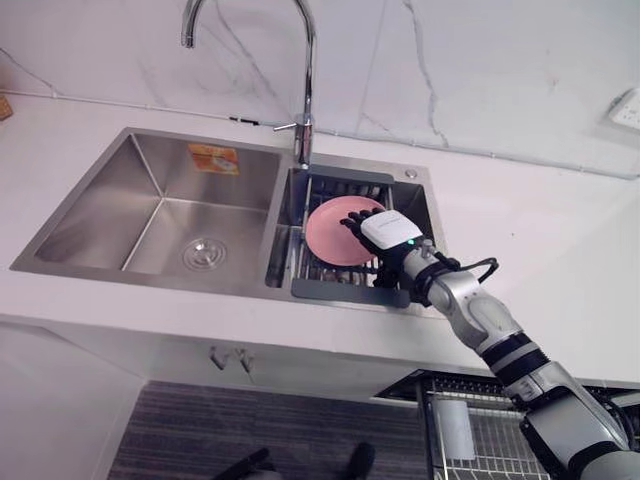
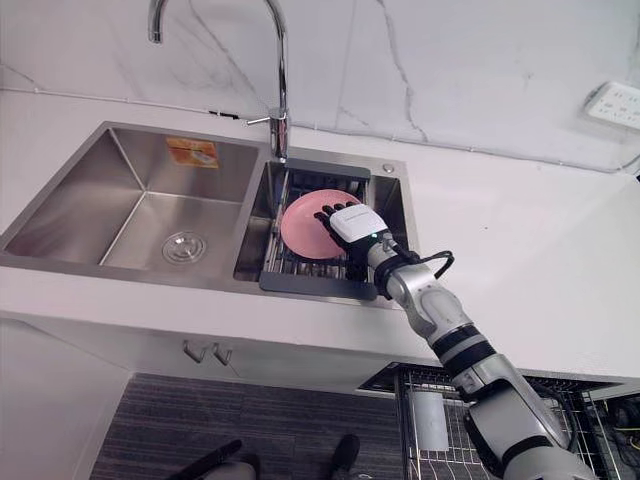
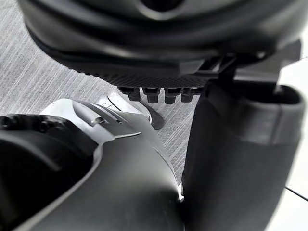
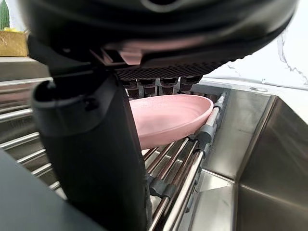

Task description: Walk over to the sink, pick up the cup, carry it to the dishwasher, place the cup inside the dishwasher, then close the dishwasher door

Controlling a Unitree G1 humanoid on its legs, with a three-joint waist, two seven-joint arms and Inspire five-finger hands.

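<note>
A pink shallow dish (image 1: 333, 236) lies on a dark drying rack (image 1: 340, 290) in the right basin of the steel sink (image 1: 90, 265); I see no cup in the sink. My right hand (image 1: 390, 232) reaches in from the lower right and hovers over the dish's right side. In the right wrist view its fingers (image 4: 159, 85) stretch straight above the dish (image 4: 173, 115), with the thumb (image 4: 91, 144) standing in front of the near rim. The hand is open. My left hand (image 3: 144, 29) hangs low over grey floor, fingers relaxed and holding nothing.
A tall curved faucet (image 1: 305, 100) stands behind the divider between the basins. The left basin (image 1: 180, 230) has a drain and an orange sticker on its back wall. White counter runs around the sink. Below at the right, a wire dishwasher rack (image 1: 480, 410) is pulled out, with a pale glass-like item (image 1: 457, 428) in it.
</note>
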